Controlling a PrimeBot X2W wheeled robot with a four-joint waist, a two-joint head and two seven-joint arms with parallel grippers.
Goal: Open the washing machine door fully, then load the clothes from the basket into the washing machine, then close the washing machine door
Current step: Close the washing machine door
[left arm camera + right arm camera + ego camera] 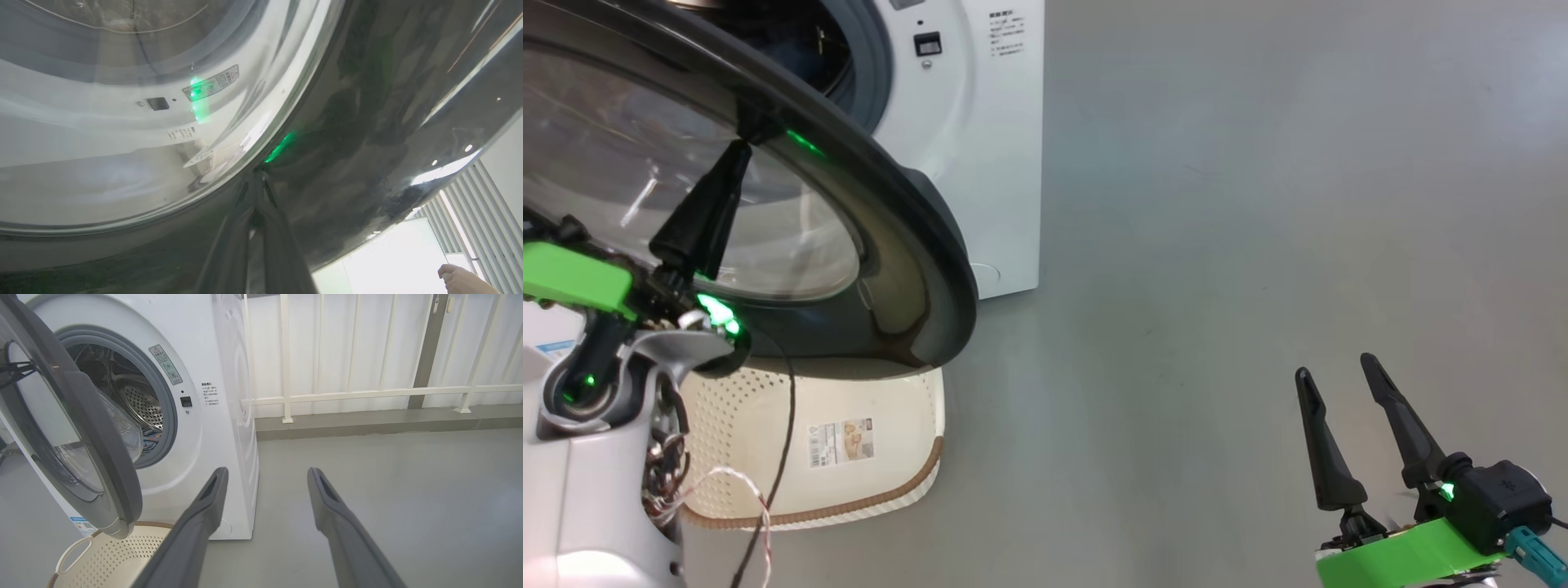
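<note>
The washing machine [984, 163] stands at the back left with its round black door [915, 245] swung partly out over the basket [890, 425]. My left gripper [745, 145] is shut, its tips pressed against the door's glossy outer face [347, 122] at the edge of the glass window. In the left wrist view the closed left gripper [259, 175] meets its own reflection there. The cream basket [110, 559] lies empty on the floor. Light blue clothes [152, 437] lie inside the steel drum. My right gripper [1331, 366] hovers open over bare floor, far right of the machine [212, 437].
Grey floor [1217, 245] stretches to the right of the machine. A white railing [367, 392] on a raised kerb runs behind it. A person's hand [461, 281] shows at the lower right of the left wrist view. Loose cables [768, 490] hang by my left arm over the basket.
</note>
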